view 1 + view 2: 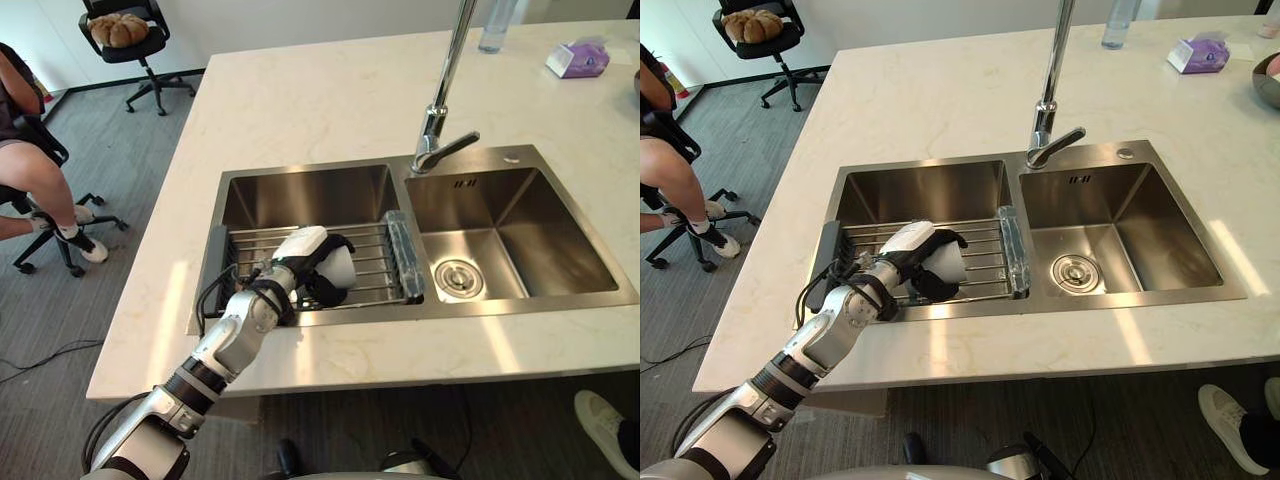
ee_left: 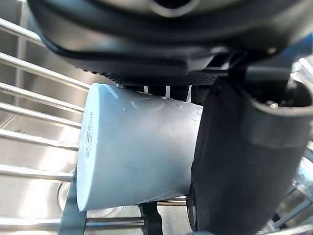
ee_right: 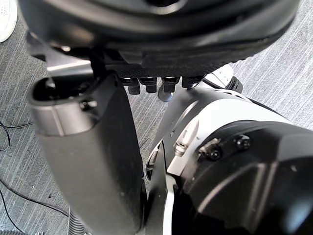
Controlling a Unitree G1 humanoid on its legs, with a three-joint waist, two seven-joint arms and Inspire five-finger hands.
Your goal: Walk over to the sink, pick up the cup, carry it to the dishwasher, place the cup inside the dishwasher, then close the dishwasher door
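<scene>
A white cup (image 1: 341,268) lies on its side on the wire rack (image 1: 375,255) across the left basin of the steel double sink (image 1: 400,313). My left hand (image 1: 300,248) reaches in from the counter's near edge and is shut on the cup, dark fingers curled over its side. In the left wrist view the thumb (image 2: 239,161) presses across the cup (image 2: 137,147), with the rack's bars behind it. My right hand (image 3: 88,147) hangs low over the grey floor, fingers relaxed and holding nothing.
A tall faucet (image 1: 440,110) stands behind the divider between the basins. A tissue pack (image 1: 578,58) and a bottle (image 1: 495,30) sit at the counter's far right. A seated person (image 1: 30,170) and an office chair (image 1: 125,35) are on the left; a person's shoe (image 1: 602,420) is at lower right.
</scene>
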